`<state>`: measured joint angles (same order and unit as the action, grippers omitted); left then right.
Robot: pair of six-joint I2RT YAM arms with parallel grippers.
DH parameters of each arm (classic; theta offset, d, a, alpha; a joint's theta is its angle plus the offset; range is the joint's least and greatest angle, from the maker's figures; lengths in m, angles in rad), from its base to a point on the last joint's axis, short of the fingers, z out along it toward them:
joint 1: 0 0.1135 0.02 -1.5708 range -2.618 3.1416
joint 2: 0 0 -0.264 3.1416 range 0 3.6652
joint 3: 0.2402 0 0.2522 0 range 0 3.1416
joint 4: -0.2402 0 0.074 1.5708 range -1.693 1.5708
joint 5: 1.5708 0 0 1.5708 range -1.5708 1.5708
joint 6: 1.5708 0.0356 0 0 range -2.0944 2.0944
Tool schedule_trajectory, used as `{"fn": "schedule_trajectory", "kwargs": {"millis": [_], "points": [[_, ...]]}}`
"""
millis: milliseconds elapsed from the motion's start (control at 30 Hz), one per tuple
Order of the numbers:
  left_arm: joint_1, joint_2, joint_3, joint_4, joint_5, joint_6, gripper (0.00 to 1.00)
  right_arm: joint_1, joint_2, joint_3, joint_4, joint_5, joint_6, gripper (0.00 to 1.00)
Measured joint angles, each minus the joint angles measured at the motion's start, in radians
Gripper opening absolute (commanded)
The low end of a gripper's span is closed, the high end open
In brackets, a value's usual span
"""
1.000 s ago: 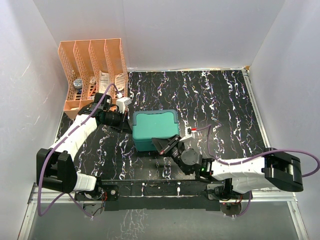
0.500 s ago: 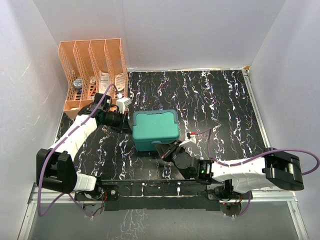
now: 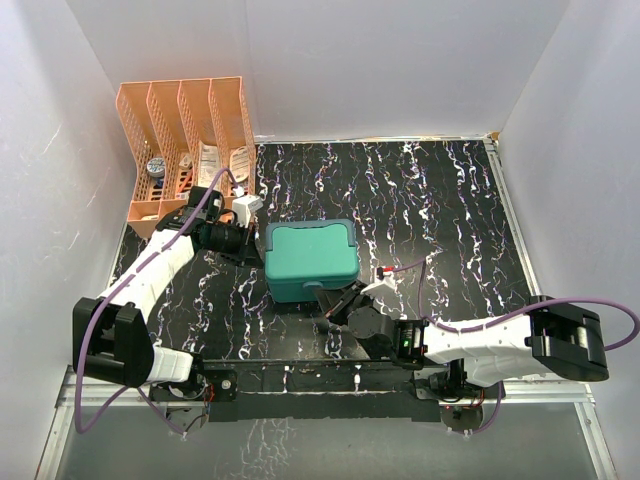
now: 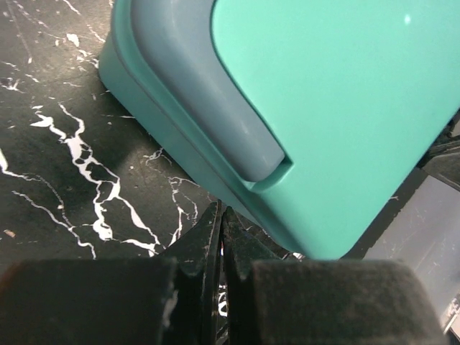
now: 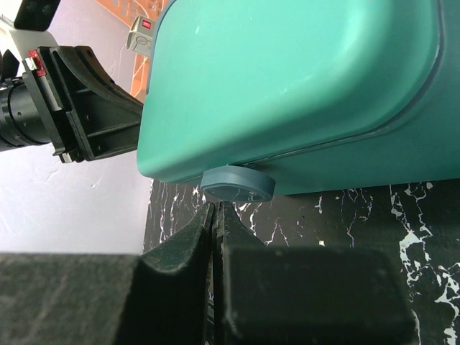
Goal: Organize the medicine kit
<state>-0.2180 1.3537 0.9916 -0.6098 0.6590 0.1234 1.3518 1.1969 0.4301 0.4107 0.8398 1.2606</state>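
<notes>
Teal medicine kit (image 3: 310, 260) sits closed on the bench (image 3: 450, 200). Right tool (image 5: 214, 208), pinched shut and empty, points just under the front latch (image 5: 237, 185), I think. Left tool (image 4: 221, 215), also shut, is at its left side. Flick the latch up gently.

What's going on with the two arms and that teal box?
The medicine kit sits closed in the middle of the table. Neither arm is holding anything. The left gripper is shut, with its tips right at the kit's left side. The right gripper is also shut, with its tips just under the front latch, probably about to work it open. The supplies are in the orange rack at the back left.
</notes>
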Motion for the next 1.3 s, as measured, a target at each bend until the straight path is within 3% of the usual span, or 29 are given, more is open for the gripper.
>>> {"fn": "schedule_trajectory", "kwargs": {"millis": [167,400,633,1300], "points": [[0.006,-0.011,0.023,-0.007,-0.071,0.020,0.00,-0.003,0.000,-0.002,-0.006,0.000,0.010,0.00],[0.046,-0.013,0.216,-0.027,-0.156,0.076,0.00,-0.006,0.000,-0.003,-0.013,0.000,0.023,0.00],[0.045,0.012,0.402,-0.067,-0.108,0.098,0.00,-0.012,0.000,-0.003,-0.016,0.000,0.024,0.00],[-0.180,0.085,0.251,-0.002,-0.081,-0.007,0.00,-0.045,0.058,-0.003,-0.017,-0.039,0.025,0.00]]}}
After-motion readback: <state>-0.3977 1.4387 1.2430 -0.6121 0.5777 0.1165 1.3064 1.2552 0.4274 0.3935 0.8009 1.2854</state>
